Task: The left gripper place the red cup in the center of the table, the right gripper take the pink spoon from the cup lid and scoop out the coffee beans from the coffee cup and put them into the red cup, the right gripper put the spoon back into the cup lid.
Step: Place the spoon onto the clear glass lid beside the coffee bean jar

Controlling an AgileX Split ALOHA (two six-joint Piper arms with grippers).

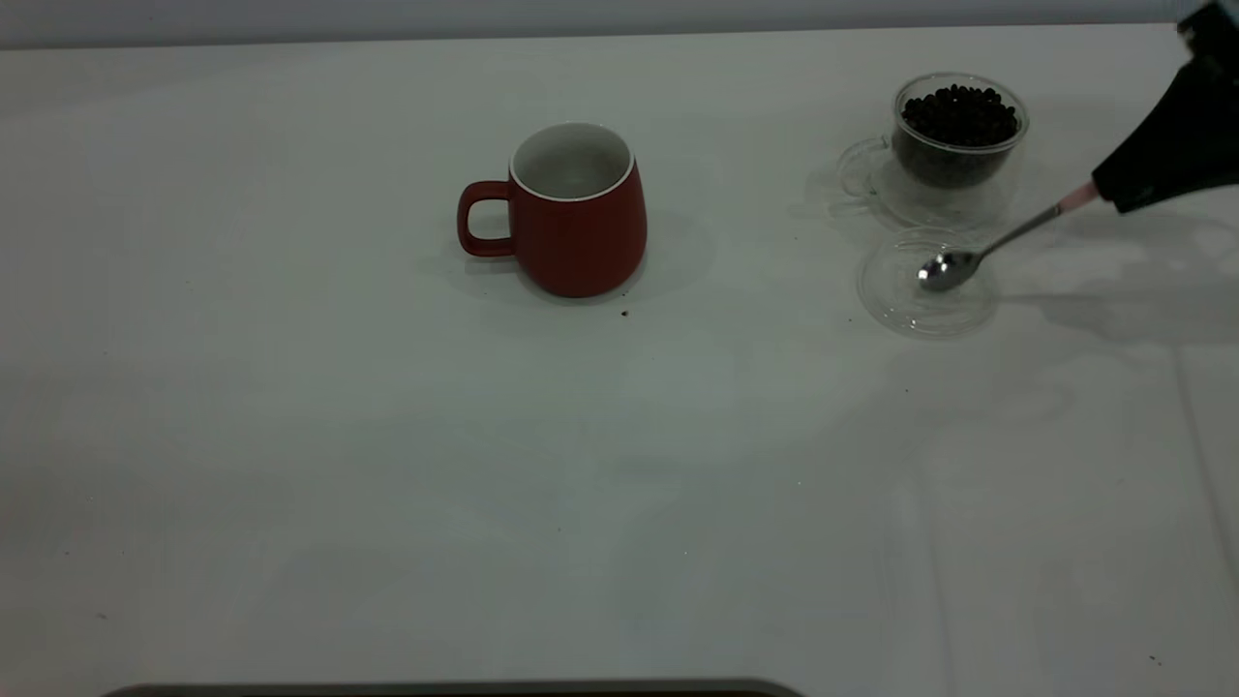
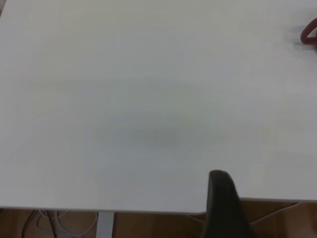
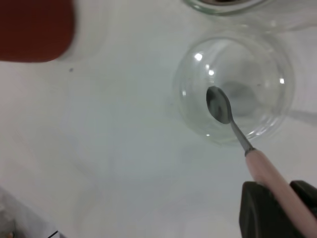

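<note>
Pink spoon (image 1: pixel 987 250) handle pinched by right gripper (image 3: pixel 277 208), bowl over cup lid (image 1: pixel 924 286) (light, slippery; hold the handle end).

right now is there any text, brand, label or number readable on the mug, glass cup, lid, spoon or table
None: no words, brands, numbers or signs can be read in any view.
red cup: plain glaze, no print on the side shown.
coffee cup and cup lid: clear, unmarked.
pink spoon, held in the right gripper: no stamp visible.
table: only dark specks.
</note>
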